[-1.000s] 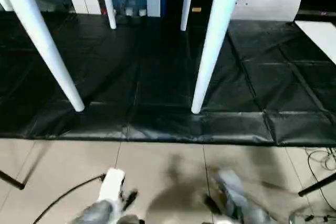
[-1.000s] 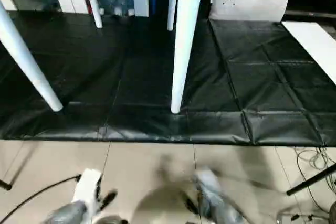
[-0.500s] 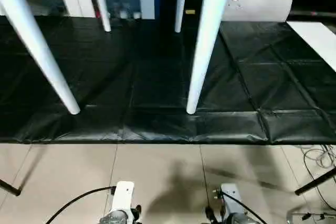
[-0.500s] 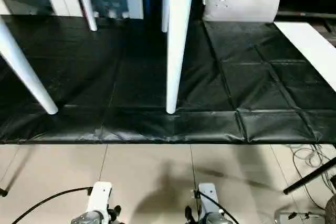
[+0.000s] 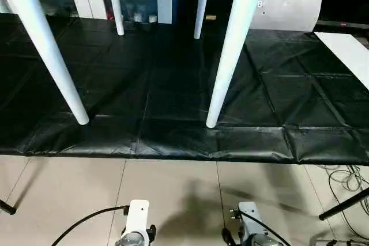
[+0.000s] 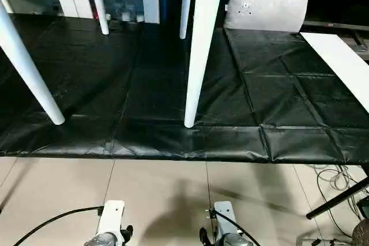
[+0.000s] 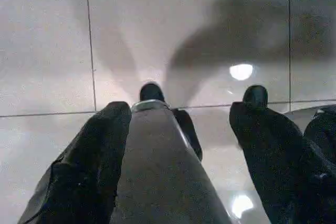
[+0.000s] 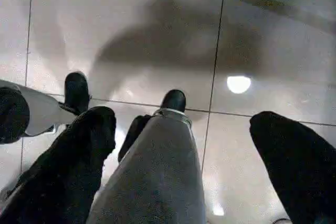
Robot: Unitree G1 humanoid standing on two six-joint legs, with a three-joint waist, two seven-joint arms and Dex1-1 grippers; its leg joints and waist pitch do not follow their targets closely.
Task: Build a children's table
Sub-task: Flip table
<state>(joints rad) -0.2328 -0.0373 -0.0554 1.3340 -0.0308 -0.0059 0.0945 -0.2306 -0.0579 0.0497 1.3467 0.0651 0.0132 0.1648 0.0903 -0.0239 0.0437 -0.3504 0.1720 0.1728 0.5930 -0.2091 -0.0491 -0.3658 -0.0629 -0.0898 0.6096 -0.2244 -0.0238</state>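
**Table upright, claws empty**

At the frame's left, our left gripper [image 7: 178, 124] hangs spread over bare floor tiles [image 7: 47, 40], holding nothing. The children's table [image 5: 230, 56] stands on the black mat [image 5: 173, 84], its four legs filling the upper frame. Our right gripper [image 8: 184, 129] gapes wide, empty. We judge a careless reach could knock a leg loose.
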